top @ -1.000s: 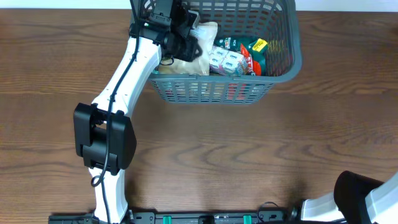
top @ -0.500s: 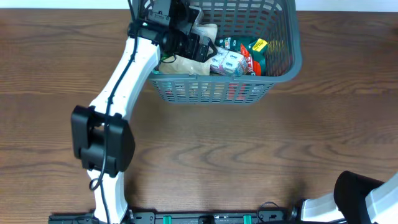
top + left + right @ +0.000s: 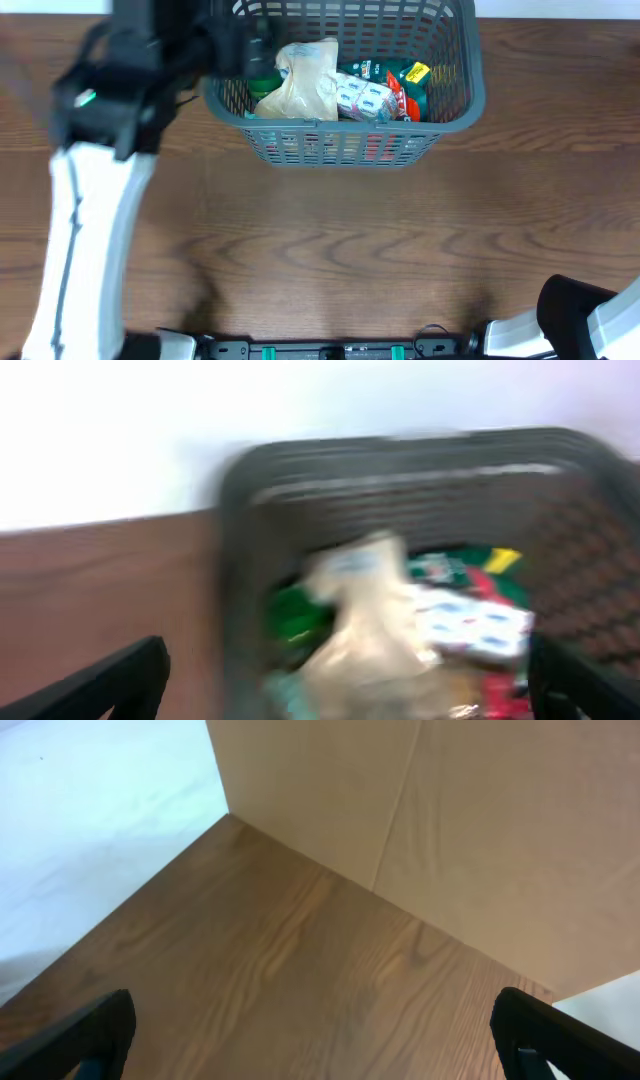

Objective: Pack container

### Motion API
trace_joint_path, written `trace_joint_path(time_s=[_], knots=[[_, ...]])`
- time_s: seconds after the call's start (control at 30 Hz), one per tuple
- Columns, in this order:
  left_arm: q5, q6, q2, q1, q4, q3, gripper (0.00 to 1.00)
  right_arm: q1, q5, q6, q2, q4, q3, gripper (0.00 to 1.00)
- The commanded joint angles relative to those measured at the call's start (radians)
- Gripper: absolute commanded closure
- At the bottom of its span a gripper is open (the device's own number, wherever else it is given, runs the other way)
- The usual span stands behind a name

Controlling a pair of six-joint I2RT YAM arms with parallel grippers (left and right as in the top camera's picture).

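Overhead shows the basket (image 3: 455,95) at the far side with packets (image 3: 365,95) inside; the wrist views show the left gripper (image 3: 345,680) and right gripper (image 3: 320,1040), both spread wide and empty.

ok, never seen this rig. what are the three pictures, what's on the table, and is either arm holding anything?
These are two robot arms at a wooden table, each ending in two fingers. The top-down picture comes from a fixed camera above. In it the left arm is the blurred white shape, and the right arm sits in the bottom right corner. At the top stands a grey basket holding a beige bag, white-and-blue packets and green and red packs. The other two pictures come from wrist cameras. The left one looks, blurred, into the basket; the left fingers are the dark tips at the bottom corners, wide apart and empty. The right one shows bare table and a beige board; the right fingers are also open and empty.
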Motion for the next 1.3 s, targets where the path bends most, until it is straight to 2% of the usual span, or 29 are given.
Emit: trace_joint_path(time_s=[0.0,0.17,0.33,1.03,1.27], knots=[[-0.237,-0.021,-0.044,0.037,-0.082,0.003,0.01,-0.005,0.01,0.015,0.002,-0.003,-0.001,0.01],[-0.296,-0.021,-0.082,0.09,-0.229,0.003,0.01,-0.005,0.01,0.015,0.002,-0.003,-0.001,0.01],[-0.296,-0.021,-0.08,0.108,-0.288,0.002,0.02,-0.005,0.01,0.015,0.002,-0.003,-0.001,0.01],[-0.311,-0.02,-0.082,0.12,-0.292,0.002,0.01,-0.005,0.01,0.015,0.002,-0.003,-0.001,0.01],[-0.311,-0.066,-0.188,0.171,-0.265,0.002,0.01,-0.005,0.01,0.015,0.002,-0.003,-0.001,0.01]])
